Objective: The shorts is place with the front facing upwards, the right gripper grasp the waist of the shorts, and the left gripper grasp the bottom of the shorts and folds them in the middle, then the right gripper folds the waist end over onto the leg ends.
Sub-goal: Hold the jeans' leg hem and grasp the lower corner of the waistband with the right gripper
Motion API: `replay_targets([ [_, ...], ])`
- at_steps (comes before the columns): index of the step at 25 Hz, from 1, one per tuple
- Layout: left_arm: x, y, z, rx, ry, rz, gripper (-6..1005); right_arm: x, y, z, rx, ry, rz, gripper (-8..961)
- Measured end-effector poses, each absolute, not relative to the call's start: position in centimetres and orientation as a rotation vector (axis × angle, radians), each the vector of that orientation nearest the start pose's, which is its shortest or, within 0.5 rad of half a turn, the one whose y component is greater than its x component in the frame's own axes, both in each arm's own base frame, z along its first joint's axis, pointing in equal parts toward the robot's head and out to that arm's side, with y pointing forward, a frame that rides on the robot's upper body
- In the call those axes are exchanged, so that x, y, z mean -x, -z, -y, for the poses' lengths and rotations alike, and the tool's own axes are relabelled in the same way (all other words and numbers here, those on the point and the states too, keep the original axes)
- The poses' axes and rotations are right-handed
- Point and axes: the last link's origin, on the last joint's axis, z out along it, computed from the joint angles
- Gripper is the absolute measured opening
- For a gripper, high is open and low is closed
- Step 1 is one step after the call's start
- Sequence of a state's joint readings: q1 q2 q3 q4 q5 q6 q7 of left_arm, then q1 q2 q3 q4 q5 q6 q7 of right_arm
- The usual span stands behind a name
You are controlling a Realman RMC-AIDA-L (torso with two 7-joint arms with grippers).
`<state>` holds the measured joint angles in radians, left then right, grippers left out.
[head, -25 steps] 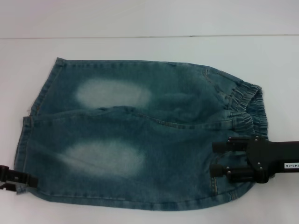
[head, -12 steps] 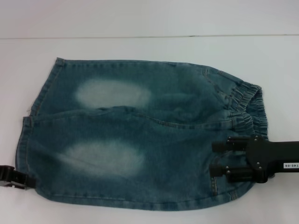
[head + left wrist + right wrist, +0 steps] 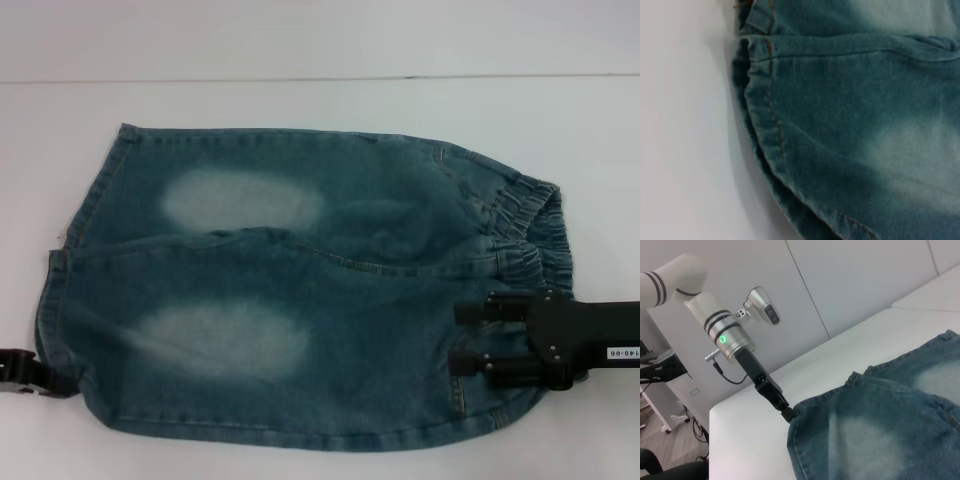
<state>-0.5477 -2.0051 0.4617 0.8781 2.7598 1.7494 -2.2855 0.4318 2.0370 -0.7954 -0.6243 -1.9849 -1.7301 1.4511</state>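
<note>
shorts: the shorts (image 3: 300,290) are lying flat on the white table (image 3: 320,100), the waist (image 3: 530,235) on the robot's right, the leg ends (image 3: 55,300) on its left, pale thigh patches facing up

left gripper: the left gripper (image 3: 40,378) sits right at the near corner of the bottom of the shorts (image 3: 765,130); over the last second it's crept a bit away from the robot and tucked tighter against the hem, and the denim corner that used to stick out near it now looks pulled in. From the right wrist view its tip (image 3: 786,415) meets the hem corner, so I'd guess it's clamped on cloth, but honestly can't tell, the fingers are buried in the fabric edge

right gripper: the right gripper (image 3: 465,340) hasn't budged in that second, parked over the near side of the waist end, two fingers (image 3: 480,312) pointing toward the legs with a clear gap between them, so spread and not holding anything as far as I can see

hem up close: left wrist view shows the stitched hem and the orange thread, bowed and slightly lifted off the table

what it means: left side looks about set on its grab, right side hasn't closed on the waistband, so the middle fold isn't started

next up: probably the right one needs to pinch the elastic before either arm lifts
</note>
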Motion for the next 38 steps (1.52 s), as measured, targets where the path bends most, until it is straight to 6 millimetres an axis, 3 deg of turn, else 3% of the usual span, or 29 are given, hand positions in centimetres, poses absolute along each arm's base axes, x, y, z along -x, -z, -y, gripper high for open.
replay_targets([
  [4, 33.8, -6.5, -29.3, 2.289, -0.060, 1.878, 53, -28.1, 0.1, -28.0, 2.890, -0.749, -0.818, 733],
  [12, 33.5, -6.8, -29.6, 2.299, 0.011, 1.846, 52, -28.1, -0.5, -28.4, 2.847, -0.773, -0.866, 730],
  [17, 33.2, -7.1, -29.9, 2.321, 0.046, 1.805, 47, -28.2, -3.2, -29.9, 2.740, -0.767, -1.060, 729],
  [19, 33.0, -7.2, -30.1, 2.326, 0.060, 1.791, 46, -28.1, -5.6, -30.9, 2.689, -0.710, -1.159, 728],
  [20, 32.9, -7.3, -30.2, 2.330, 0.069, 1.784, 47, -28.1, -5.6, -30.9, 2.689, -0.710, -1.159, 728],
  [21, 32.8, -7.3, -30.2, 2.334, 0.078, 1.778, 47, -27.9, -6.9, -31.4, 2.674, -0.652, -1.222, 728],
  [26, 32.5, -7.5, -30.5, 2.340, 0.108, 1.762, 47, -27.1, -8.2, -32.0, 2.700, -0.449, -1.374, 726],
  [32, 32.1, -7.8, -31.0, 2.354, 0.137, 1.724, 46, -26.9, -7.1, -32.7, 2.765, -0.039, -1.400, 725],
  [38, 31.7, -7.7, -31.2, 2.368, 0.155, 1.720, 44, -26.8, -6.2, -32.9, 2.809, 0.244, -1.345, 723],
])
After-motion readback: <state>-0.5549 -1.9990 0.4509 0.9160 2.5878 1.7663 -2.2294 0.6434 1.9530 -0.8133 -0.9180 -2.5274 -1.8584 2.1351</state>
